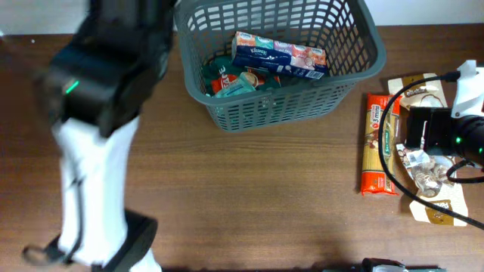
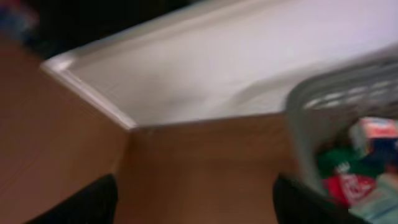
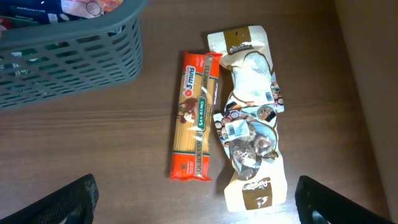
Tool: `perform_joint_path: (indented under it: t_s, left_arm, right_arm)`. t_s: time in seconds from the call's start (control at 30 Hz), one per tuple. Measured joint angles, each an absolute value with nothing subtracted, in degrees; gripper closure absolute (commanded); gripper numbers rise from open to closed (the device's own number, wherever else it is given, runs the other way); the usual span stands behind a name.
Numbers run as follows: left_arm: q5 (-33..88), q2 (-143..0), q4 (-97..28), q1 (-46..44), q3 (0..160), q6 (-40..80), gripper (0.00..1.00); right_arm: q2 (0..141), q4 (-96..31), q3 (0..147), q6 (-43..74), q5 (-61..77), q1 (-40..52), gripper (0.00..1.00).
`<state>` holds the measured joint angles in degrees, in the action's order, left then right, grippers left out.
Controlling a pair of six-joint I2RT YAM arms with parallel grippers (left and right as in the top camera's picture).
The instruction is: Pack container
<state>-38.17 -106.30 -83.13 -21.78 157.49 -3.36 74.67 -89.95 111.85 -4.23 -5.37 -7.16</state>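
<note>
Brown wooden table (image 1: pixel 257 181), grey container (image 1: pixel 361 45) far centre, left wrist and overhead show pale wall (image 2: pixel 249 62) beyond table edge, left gripper (image 2: pixel 199 200) and right gripper (image 3: pixel 196 202) fingers wide, empty

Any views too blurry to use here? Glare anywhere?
Left wrist: heavily motion-blurred, container and its contents smeared. Overhead: left arm blurred, container and pasta packet sharp. Right wrist: sharp, even light, packet print legible, possibly some sheen on the pouch.
</note>
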Motion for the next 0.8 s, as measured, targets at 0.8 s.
perform_joint_path:
  t_s: [0.8]
  left_arm:
    - [-47.90,-75.64,-96.60,-21.74,140.09,13.34,0.29]
  right_arm:
    - [74.67,-89.97,111.85,-4.25,-5.37,-7.16,0.01]
